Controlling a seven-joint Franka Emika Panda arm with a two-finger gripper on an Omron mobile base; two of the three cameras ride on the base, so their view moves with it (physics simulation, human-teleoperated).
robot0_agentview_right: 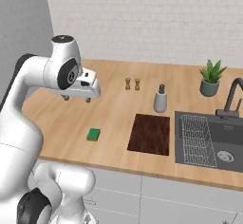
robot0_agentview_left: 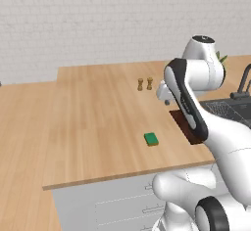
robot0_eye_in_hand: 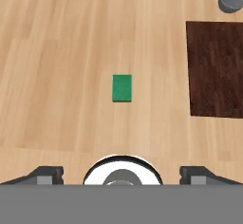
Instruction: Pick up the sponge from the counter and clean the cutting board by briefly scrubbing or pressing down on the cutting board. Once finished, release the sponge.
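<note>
While fingers (robot0_eye_in_hand: 121, 173) spread wide w/ nothing held, sponge (robot0_eye_in_hand: 122, 88) lies flat: small green rectangle, thin tan underside.

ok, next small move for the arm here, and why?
Probably lower the gripper straight down toward the sponge. The sponge lies flat on the counter, apart from the cutting board, and sits roughly centred ahead of the hand. The jaws are open and hold nothing, and the hand hangs well above the counter, so descent comes before any closing.
</note>
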